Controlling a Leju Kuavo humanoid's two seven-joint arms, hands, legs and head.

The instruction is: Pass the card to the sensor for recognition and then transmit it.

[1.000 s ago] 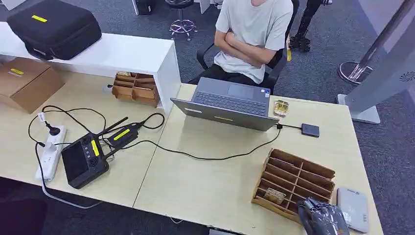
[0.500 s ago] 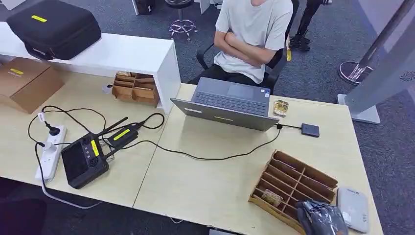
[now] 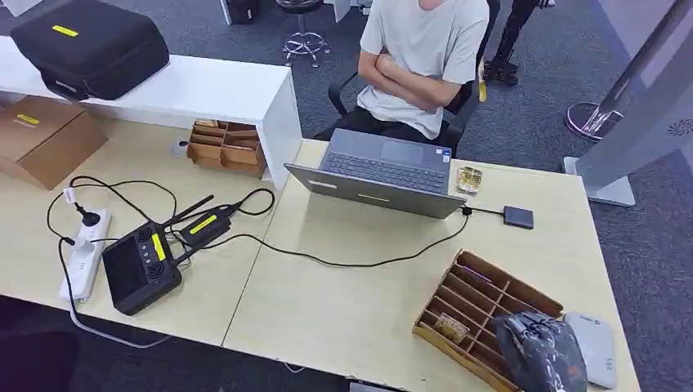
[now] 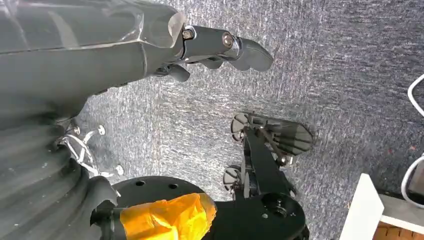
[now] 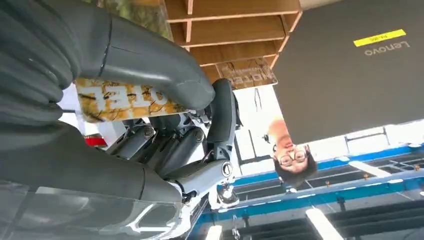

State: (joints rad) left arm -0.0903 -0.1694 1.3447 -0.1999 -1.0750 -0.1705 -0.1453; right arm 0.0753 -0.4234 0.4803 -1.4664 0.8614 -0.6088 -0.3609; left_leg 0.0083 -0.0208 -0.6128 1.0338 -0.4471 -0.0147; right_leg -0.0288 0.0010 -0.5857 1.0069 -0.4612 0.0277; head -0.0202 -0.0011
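Card (image 5: pixel 120 100) sits pinched between the right hand's (image 3: pixel 543 353) thumb and fingers (image 5: pixel 175 145) above the wooden divider tray (image 3: pixel 466 298). Pickup looks done; presenting it to the grey sensor (image 3: pixel 595 347) and passing it on remain. Left hand (image 4: pixel 220 47) hangs empty, fingers loosely apart.

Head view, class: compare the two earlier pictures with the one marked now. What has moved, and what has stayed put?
The right hand has risen further into view over the wooden organiser, which has shifted slightly toward the table's near edge. The hand grips a patterned card. The laptop, the grey sensor pad and the seated person stayed as they were.
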